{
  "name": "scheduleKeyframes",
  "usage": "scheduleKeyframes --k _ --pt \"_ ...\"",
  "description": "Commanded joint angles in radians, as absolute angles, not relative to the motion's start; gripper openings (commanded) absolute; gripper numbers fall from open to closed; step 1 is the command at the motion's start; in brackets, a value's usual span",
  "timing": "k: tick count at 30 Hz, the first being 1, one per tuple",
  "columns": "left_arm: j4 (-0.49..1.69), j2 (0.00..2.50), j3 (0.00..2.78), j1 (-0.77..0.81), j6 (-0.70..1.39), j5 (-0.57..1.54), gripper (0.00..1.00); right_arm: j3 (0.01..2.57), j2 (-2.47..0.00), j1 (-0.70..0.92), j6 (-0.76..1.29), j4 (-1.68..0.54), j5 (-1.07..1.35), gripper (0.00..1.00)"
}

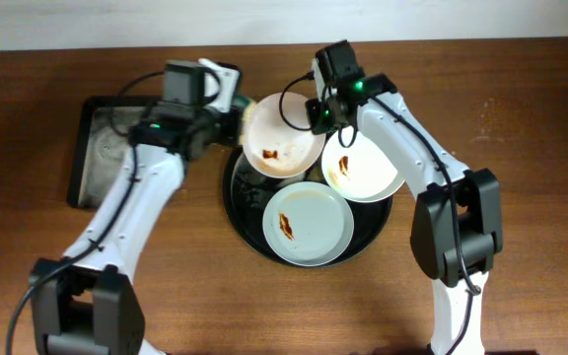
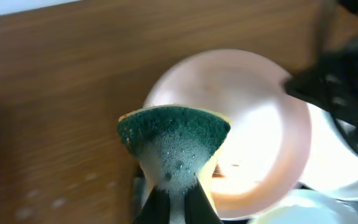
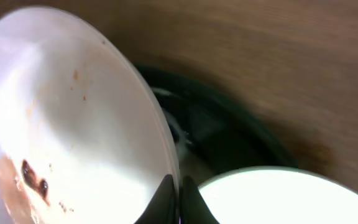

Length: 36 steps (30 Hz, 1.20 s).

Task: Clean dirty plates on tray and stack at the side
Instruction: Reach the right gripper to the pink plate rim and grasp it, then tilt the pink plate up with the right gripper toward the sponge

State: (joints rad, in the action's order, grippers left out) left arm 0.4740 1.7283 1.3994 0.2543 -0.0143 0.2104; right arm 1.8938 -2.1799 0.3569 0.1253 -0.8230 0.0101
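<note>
A large round black tray (image 1: 235,197) with a raised rim is seen at the centre of the overhead frame. The upper plate (image 1: 282,138), round, white and shallow, is held tilted over the tray's upper-left rim, with brown-red smears near its middle. The lower plate (image 1: 309,225), alike in form, lies flat, streaked red-brown left of centre. The right-hand plate (image 1: 368,173) is partly hidden and faintly stained at its left.

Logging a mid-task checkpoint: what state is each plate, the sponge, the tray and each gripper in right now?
lifted plate: tilted, sauce-smeared
right gripper: shut on lifted plate's rim
sponge: foamy, pinched
left gripper: shut on sponge
tray: holds two plates
front plate: flat, smeared
right plate: flat, smeared
</note>
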Motion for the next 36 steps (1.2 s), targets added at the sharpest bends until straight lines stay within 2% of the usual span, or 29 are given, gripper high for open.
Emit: scheduleKeyframes --k 1,10,20,26,36 --pt "0.457 1.78 1.399 0.302 0.093 0.187 0.01 1.963 -2.124 0.358 0.22 -0.879 -0.047 0.04" --pt "0.288 1.906 1.399 0.307 0.364 0.233 0.01 1.97 -2.061 0.366 0.356 -0.902 -0.028 0.04" --pt "0.175 1.986 1.399 0.343 0.535 0.265 0.01 1.969 -2.061 0.369 0.454 -0.909 -0.007 0.04" --pt "0.176 1.986 1.394 0.398 0.637 0.105 0.01 1.97 -2.061 0.369 0.515 -0.92 0.019 0.04" --pt "0.192 2.039 1.392 0.44 0.626 -0.174 0.01 1.97 -2.059 0.368 0.541 -0.921 0.083 0.04"
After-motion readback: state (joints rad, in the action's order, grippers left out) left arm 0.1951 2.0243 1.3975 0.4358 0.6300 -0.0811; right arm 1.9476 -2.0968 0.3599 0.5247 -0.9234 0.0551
